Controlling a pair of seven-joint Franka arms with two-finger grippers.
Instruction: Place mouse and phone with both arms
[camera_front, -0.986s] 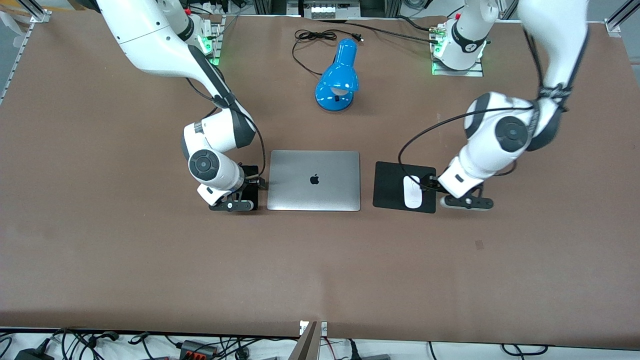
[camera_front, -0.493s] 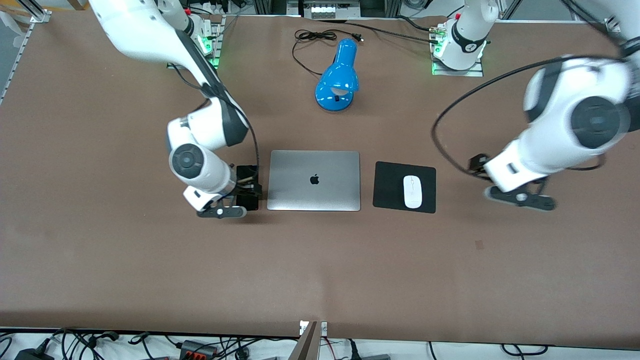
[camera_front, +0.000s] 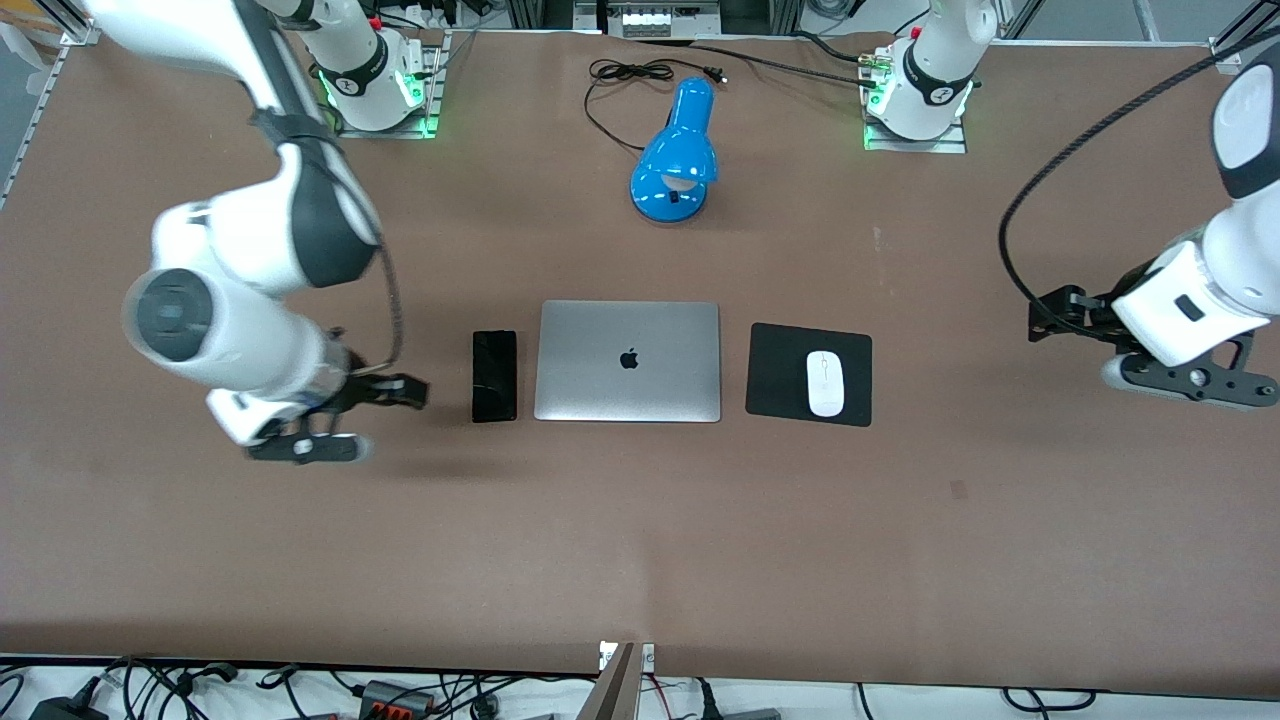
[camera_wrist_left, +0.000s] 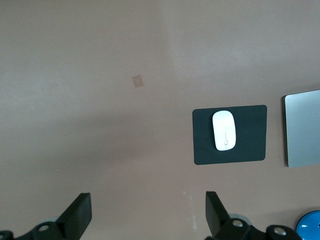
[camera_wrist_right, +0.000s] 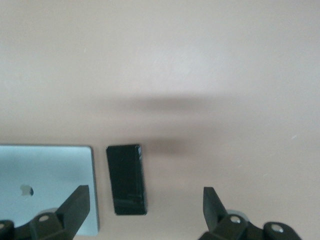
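Observation:
The white mouse (camera_front: 825, 383) lies on the black mouse pad (camera_front: 775, 375), beside the silver laptop (camera_front: 628, 360) toward the left arm's end. The black phone (camera_front: 495, 376) lies flat on the table beside the laptop, toward the right arm's end. My left gripper (camera_front: 1042, 318) is open and empty, up over bare table well off the pad. My right gripper (camera_front: 412, 392) is open and empty, over bare table just off the phone. The left wrist view shows the mouse (camera_wrist_left: 224, 130) on the pad (camera_wrist_left: 250, 150). The right wrist view shows the phone (camera_wrist_right: 126, 178) and the laptop (camera_wrist_right: 47, 185).
A blue desk lamp (camera_front: 675, 150) lies on the table farther from the front camera than the laptop, with its black cord (camera_front: 630, 75) coiled by it. The arm bases (camera_front: 915, 100) stand at the table's edge farthest from the front camera.
Both grippers have risen and drawn away outward, the right one from the phone and the left one from the mouse. The phone and the mouse stay where they were.

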